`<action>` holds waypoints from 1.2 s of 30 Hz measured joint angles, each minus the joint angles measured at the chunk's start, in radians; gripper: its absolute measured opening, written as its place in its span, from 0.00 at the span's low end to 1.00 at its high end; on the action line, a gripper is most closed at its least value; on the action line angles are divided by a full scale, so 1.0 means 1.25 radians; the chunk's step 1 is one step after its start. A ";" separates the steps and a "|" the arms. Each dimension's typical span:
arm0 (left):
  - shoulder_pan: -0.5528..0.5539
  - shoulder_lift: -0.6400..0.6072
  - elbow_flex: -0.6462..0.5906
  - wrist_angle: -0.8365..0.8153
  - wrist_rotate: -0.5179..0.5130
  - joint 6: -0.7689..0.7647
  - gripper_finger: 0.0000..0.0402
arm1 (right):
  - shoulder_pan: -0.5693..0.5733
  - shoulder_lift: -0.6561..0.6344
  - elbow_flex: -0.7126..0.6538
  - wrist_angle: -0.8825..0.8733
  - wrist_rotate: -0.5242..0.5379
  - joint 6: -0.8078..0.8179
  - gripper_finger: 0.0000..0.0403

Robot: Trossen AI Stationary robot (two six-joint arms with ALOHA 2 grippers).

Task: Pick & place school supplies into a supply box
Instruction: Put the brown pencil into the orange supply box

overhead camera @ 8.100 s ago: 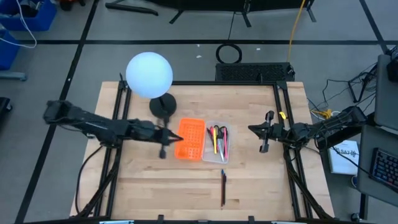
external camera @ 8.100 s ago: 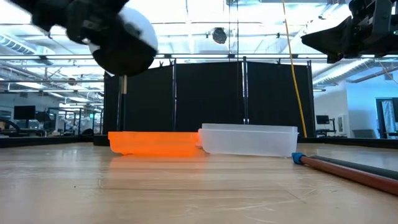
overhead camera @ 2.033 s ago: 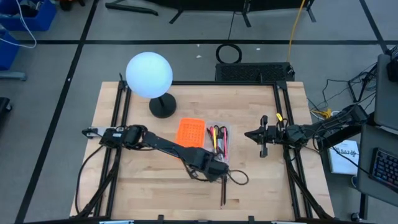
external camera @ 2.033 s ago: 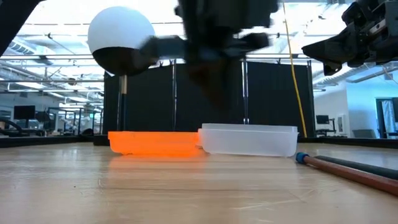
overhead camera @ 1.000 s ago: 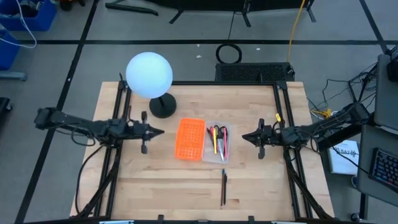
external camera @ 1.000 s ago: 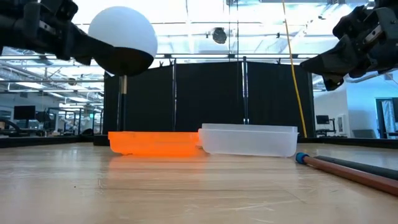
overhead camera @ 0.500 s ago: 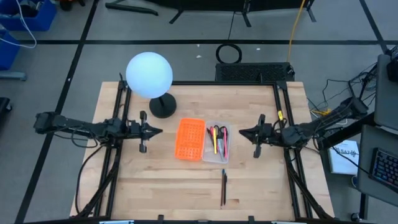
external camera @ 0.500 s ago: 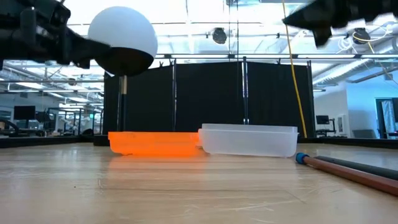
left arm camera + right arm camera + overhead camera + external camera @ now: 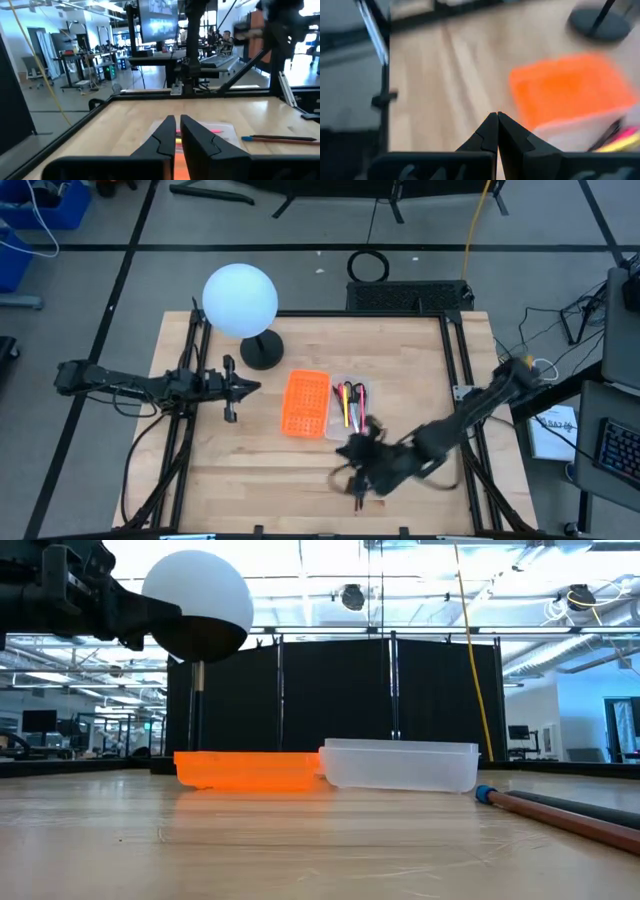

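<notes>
The clear supply box (image 9: 349,410) rests on the table next to an orange perforated tray (image 9: 306,402). It holds pink-red, yellow and black pens (image 9: 350,406). In the low view the box (image 9: 400,766) stands right of the orange tray. Two loose dark pens lie on the table near its near edge, their far ends hidden under my right arm. The low view shows one pen's blue-tipped end (image 9: 482,794). My right gripper (image 9: 352,458) hovers shut, just nearer than the box; its wrist view shows shut fingers (image 9: 497,122). My left gripper (image 9: 243,388) waits slightly open, left of the orange tray.
A white globe lamp (image 9: 240,300) stands on its dark round base (image 9: 261,352) at the far left of the table. Black frame rails run along the left and right table edges. Bare wood lies in front of the trays toward the near left corner.
My right arm has swung fast from the table's right edge toward the near middle. Its gripper is now high over the wood just nearer than the box, above the loose pens' far ends. It has left the low view.
</notes>
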 joint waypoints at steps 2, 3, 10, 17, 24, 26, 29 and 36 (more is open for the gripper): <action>0.000 0.000 0.000 0.000 0.000 -0.010 0.10 | -0.006 0.075 0.095 -0.105 -0.092 0.026 0.00; 0.000 0.000 0.000 0.000 0.002 -0.011 0.11 | -0.006 0.112 0.137 -0.154 -0.127 0.021 0.00; 0.000 0.000 0.000 0.012 0.002 -0.012 0.11 | -0.022 0.250 0.262 -0.426 -0.275 -0.055 0.00; 0.000 0.000 0.000 0.041 0.001 0.011 0.12 | -0.039 0.253 0.221 -0.511 -0.301 -0.171 0.00; 0.000 0.000 0.000 0.042 0.000 0.037 0.12 | -0.061 0.252 0.151 -0.449 -0.309 -0.132 0.00; 0.000 0.000 0.000 0.042 -0.001 0.037 0.12 | -0.075 0.252 0.128 -0.431 -0.311 0.002 0.00; 0.000 0.000 0.000 0.042 -0.001 0.038 0.12 | -0.092 0.252 0.091 -0.419 -0.312 0.205 0.00; 0.000 0.000 0.000 0.041 -0.001 0.060 0.12 | -0.102 0.252 0.011 -0.345 -0.388 0.508 0.00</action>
